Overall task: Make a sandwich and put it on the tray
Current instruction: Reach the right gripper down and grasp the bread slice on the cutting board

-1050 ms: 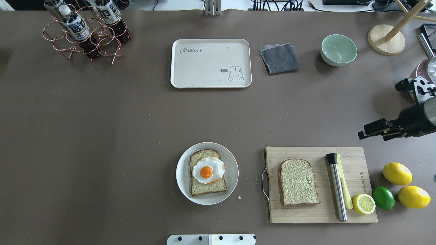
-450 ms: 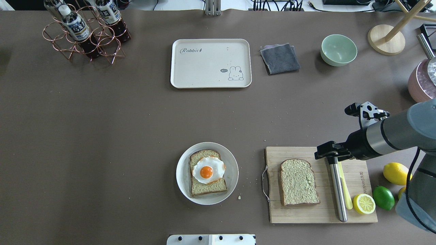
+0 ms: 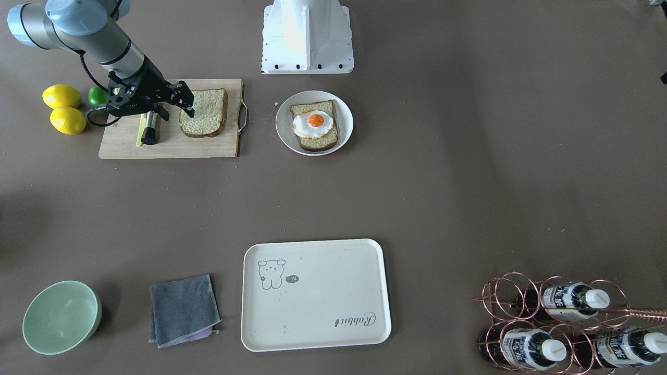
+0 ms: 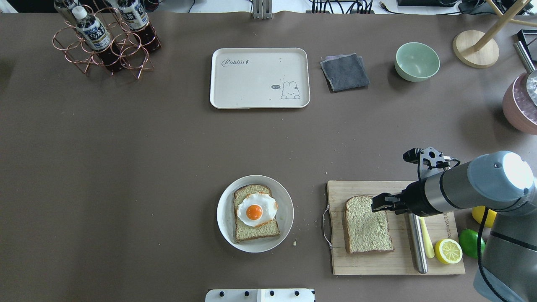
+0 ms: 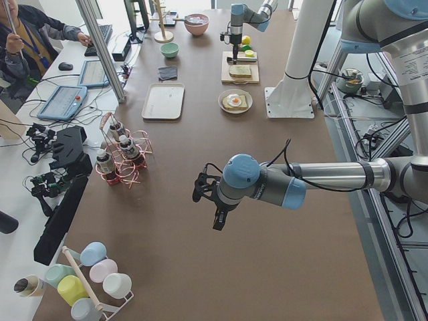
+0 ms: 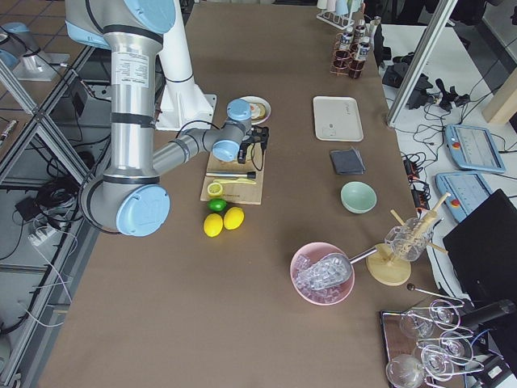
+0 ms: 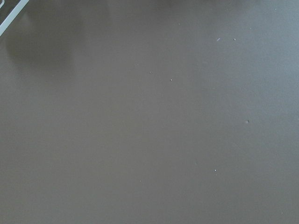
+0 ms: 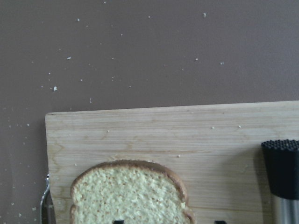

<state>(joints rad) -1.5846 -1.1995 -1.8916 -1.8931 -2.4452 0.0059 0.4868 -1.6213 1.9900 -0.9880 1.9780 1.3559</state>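
One bread slice topped with a fried egg (image 4: 256, 211) lies on the round white plate (image 4: 286, 218), left of the wooden cutting board (image 4: 377, 264). A second bread slice (image 4: 367, 230) lies bare on the board; it also shows in the right wrist view (image 8: 131, 196). My right gripper (image 4: 377, 203) hovers over that slice's far right corner, open and empty; its fingertips (image 8: 119, 221) stand wide apart. The cream tray (image 4: 251, 84) is empty at the far middle. My left gripper (image 5: 208, 204) shows only in the exterior left view, over bare table; it is empty, but I cannot tell whether it is open or closed.
On the board lie a steel muddler (image 4: 416, 239), a yellow stick and a half lemon (image 4: 448, 251). A lime (image 4: 470, 243) and lemons sit to its right. A grey cloth (image 4: 345, 72), green bowl (image 4: 417, 61), pink bowl (image 4: 520, 107) and bottle rack (image 4: 105, 40) stand far back.
My right arm has swung in from the table's right edge, leftward and nearer, and its gripper now stands over the board's bread slice. Nothing else has moved.
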